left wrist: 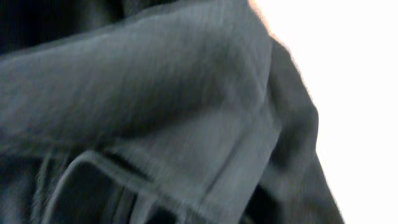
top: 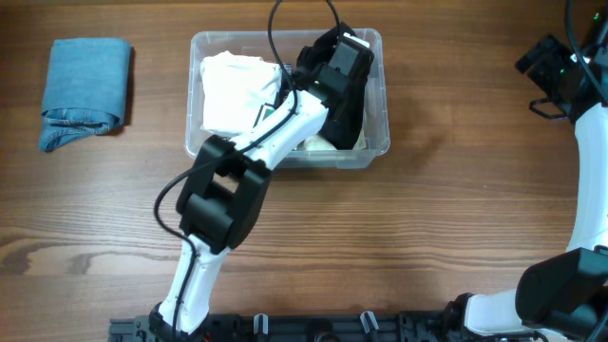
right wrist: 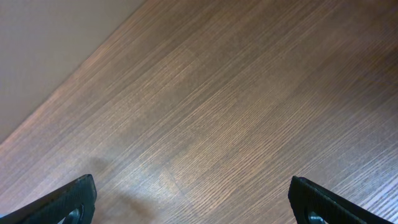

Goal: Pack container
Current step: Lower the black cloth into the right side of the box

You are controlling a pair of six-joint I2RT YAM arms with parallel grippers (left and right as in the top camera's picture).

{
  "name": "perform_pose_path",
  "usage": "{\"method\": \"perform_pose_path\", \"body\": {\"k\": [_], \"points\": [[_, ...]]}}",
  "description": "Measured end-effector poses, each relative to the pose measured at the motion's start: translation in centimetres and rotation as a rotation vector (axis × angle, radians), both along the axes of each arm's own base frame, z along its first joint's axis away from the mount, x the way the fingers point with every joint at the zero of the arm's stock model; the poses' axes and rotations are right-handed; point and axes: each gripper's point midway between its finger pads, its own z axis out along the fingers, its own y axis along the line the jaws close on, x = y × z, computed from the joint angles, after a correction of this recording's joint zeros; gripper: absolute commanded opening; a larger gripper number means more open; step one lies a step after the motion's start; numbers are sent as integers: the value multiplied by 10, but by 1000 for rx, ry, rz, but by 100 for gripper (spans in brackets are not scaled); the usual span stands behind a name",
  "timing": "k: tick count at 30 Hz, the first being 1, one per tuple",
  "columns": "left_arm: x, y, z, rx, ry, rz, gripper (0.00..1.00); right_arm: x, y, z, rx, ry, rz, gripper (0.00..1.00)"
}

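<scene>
The container [top: 194, 104], a clear plastic bin, stands at the back middle of the table. A folded white cloth [top: 233, 90] lies in its left half and a black cloth [top: 350, 119] in its right half. My left gripper [top: 340, 78] reaches down into the right half, right over the black cloth. In the left wrist view dark grey cloth [left wrist: 161, 112] fills the frame and hides the fingers, with bright white at the right edge. My right gripper [right wrist: 193, 208] is open and empty above bare table, at the far right in the overhead view [top: 546, 62].
A folded blue denim-like cloth [top: 85, 81] lies at the back left of the wooden table [top: 399, 247]. The left arm [top: 223, 190] stretches from the front edge up to the bin. The right arm [top: 589, 190] runs along the right edge.
</scene>
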Motion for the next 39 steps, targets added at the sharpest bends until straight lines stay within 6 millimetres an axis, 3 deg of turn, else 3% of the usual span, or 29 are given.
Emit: {"method": "perform_pose_path", "body": {"k": [3,4,7,13,19,29,36,39], "points": [[-26,20,29,16,68,37,29,0,0,0,0,0,0,100],[-37,28,46,8,87,63,30,0,0,0,0,0,0,100],[-62,48,66,24,155,109,28,0,0,0,0,0,0,100],[-71,71,56,50,231,177,26,0,0,0,0,0,0,100],[-74,112,47,68,315,302,27,0,0,0,0,0,0,100],[-86,77,46,-34,373,218,24,0,0,0,0,0,0,100],[-138,1,45,-52,418,20,27,0,0,0,0,0,0,100],[-150,-11,46,-12,390,-9,27,0,0,0,0,0,0,100]]}}
